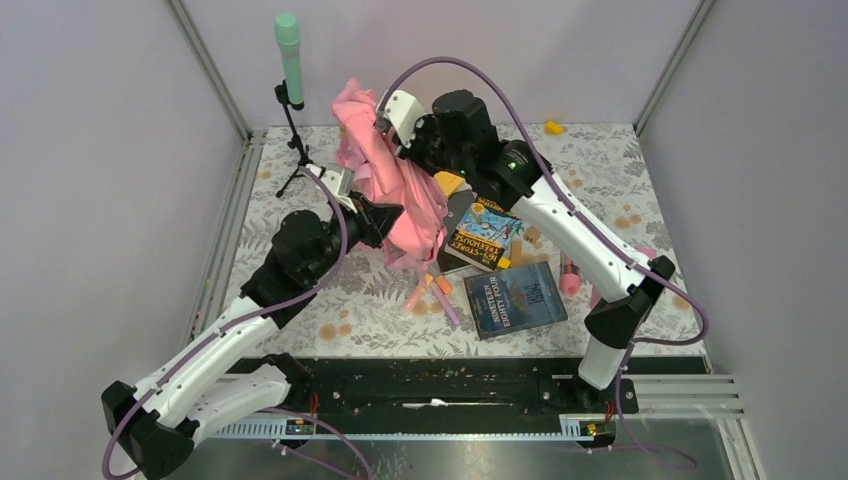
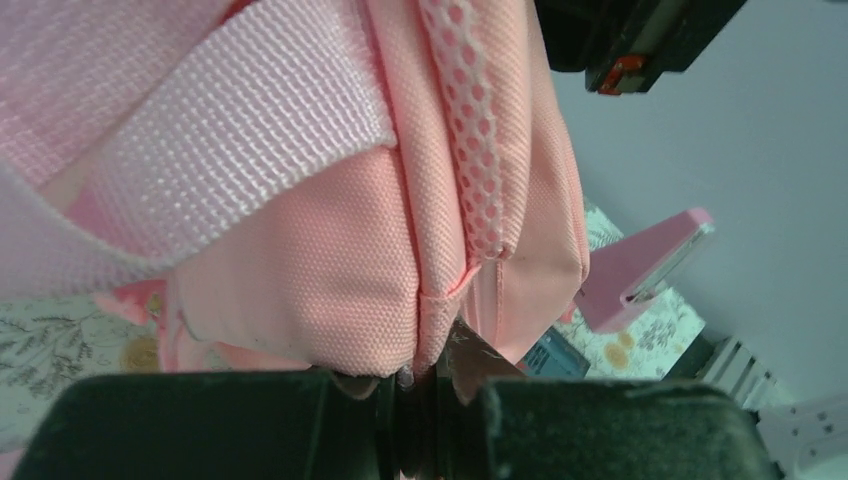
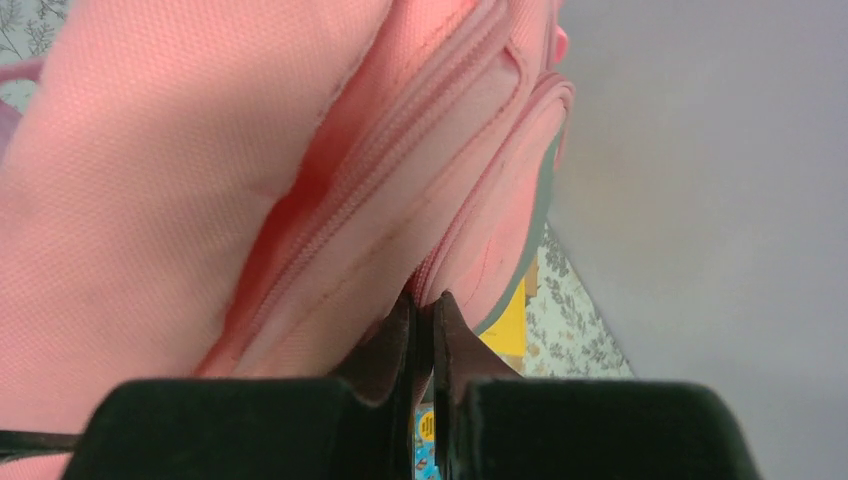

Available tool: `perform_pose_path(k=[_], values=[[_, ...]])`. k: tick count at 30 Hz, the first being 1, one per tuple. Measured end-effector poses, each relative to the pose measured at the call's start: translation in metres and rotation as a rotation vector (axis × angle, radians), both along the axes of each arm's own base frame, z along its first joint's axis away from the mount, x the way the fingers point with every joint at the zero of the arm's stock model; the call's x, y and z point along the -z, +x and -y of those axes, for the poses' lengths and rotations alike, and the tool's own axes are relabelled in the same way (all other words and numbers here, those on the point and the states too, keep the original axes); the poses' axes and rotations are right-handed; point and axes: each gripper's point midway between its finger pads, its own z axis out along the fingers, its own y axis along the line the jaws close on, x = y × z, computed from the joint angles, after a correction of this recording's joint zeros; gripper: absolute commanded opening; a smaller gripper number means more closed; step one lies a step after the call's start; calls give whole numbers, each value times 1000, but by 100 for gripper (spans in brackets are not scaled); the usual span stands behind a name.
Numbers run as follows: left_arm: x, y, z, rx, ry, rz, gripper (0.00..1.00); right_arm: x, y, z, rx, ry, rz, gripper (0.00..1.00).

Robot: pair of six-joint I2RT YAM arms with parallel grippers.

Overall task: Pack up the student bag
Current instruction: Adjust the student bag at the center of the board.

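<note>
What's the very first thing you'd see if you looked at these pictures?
The big pink bag, held up in the middle, pinched by the left gripper low down and the right gripper near the top. Then a blue book lying on the flowery table to its right, and a green microphone at the back left.

we find the overhead view bright and even, lit softly from above; the arms (image 1: 570, 220) cast only pale shadows on the floral table (image 1: 605, 160), and the frame posts (image 1: 205, 65) lean outward toward the corners. in the left wrist view the student bag (image 2: 300, 260) shows its weave crisply, while the left gripper (image 2: 425, 395) is a dark blurred mass. the right wrist view is dimmer and hazier: the right gripper (image 3: 425, 345) reads near black, and the bag's fabric smears at the left edge.
</note>
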Motion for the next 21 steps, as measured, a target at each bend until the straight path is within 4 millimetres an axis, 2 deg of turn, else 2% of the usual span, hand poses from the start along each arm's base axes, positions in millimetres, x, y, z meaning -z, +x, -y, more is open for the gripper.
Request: perform_pose_path(k=[2,3,7,8,9,10,13,16,21], values=[[3,1,-3,-25,-35,-12,11,2,0,-9,-20,-19,21,0],[4,0,-4,-36,-56,-20,21,2,-3,-13,-34,-28,30,0],[16,-12,-16,-69,-115,-77,76,11,-14,-26,-75,-43,65,0],[23,-16,-20,-78,-119,-110,88,14,-17,-29,-86,-36,82,0],[30,-20,-24,-89,-116,-139,95,16,-22,-34,-104,-19,105,0],[36,-24,-28,-103,-112,-174,98,19,-27,-37,-116,-7,120,0],[54,-40,-42,-131,-96,-269,99,26,-44,-43,-162,34,153,0],[69,-58,-55,-147,-55,-356,99,31,-47,-47,-181,58,167,0],[74,-83,-80,-189,26,-455,99,40,-53,-54,-204,85,182,0]])
